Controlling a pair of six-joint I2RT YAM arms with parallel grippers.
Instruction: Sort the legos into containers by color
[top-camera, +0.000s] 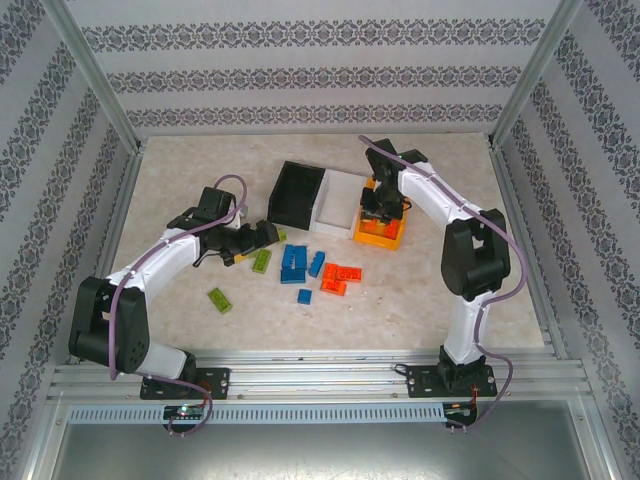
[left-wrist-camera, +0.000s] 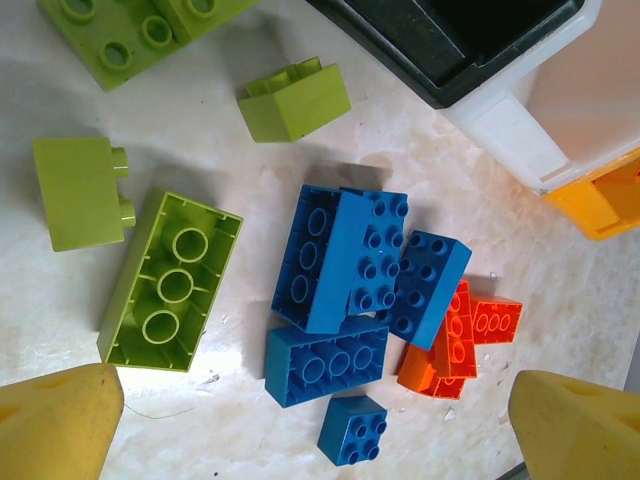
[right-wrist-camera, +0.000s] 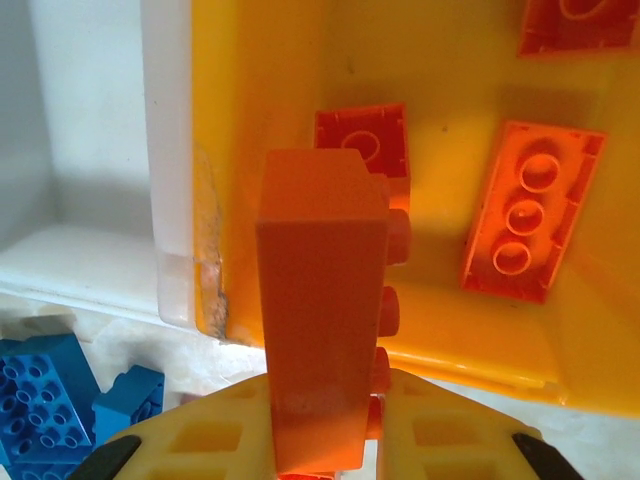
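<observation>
Looking down from the top external camera, the black bin (top-camera: 297, 195), white bin (top-camera: 341, 198) and orange-yellow bin (top-camera: 380, 237) stand joined in a row at the middle of the table (top-camera: 470, 300), closer to its far edge. Loose legos (top-camera: 304, 296) lie on the surface just nearer than the bins: green bricks (top-camera: 262, 260) toward the left edge, blue bricks (top-camera: 293, 263) in the middle, orange bricks (top-camera: 340, 277) on the right. The left gripper (top-camera: 262, 236) hangs low beside the green ones, and the right gripper (top-camera: 383, 213) hangs over the orange-yellow bin.

In the left wrist view, that gripper's yellow fingers (left-wrist-camera: 55, 420) stand wide apart, released and holding nothing. Beyond them the blue bricks huddle together, with the orange ones touching their right side and an upturned green brick just to their left.

In the right wrist view, the gripper is clenched on a long orange brick (right-wrist-camera: 320, 330), held upright over the orange-yellow bin's corner beside the white bin. Three orange pieces (right-wrist-camera: 530, 210) lie on the bin's floor.
</observation>
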